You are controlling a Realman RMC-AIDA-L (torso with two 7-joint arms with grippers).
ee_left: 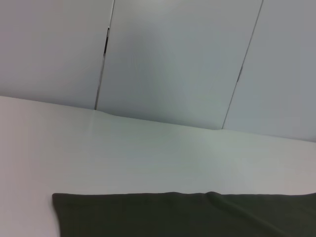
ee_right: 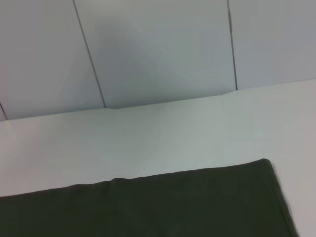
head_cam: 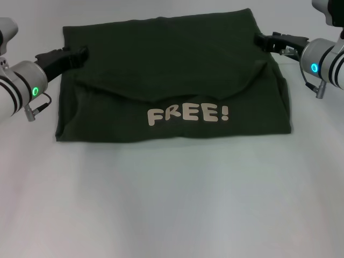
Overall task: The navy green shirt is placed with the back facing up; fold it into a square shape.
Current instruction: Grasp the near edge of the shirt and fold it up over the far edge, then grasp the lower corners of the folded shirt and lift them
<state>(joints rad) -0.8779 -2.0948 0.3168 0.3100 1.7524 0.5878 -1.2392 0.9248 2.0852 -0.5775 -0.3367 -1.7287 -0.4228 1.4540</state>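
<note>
1. Shirt (head_cam: 172, 80): folded into a rough rectangle, upper centre of the white table (head_cam: 172, 204), "FREE!" showing.
2. Left gripper (head_cam: 80, 54): at shirt's upper-left edge; grip cannot be told.
3. Right gripper (head_cam: 262, 40): at upper-right edge; likewise unclear.

Navy green shirt (head_cam: 172, 80) lies folded on table (head_cam: 172, 204). Left gripper (head_cam: 80, 54) at shirt's left far edge, right gripper (head_cam: 260, 40) at its right far edge. Wall panels (ee_left: 173, 59) behind shirt.

The navy green shirt (head_cam: 177, 64) is dark olive with cream "FREE!" lettering (head_cam: 188, 114), on a white table (head_cam: 172, 204).
</note>
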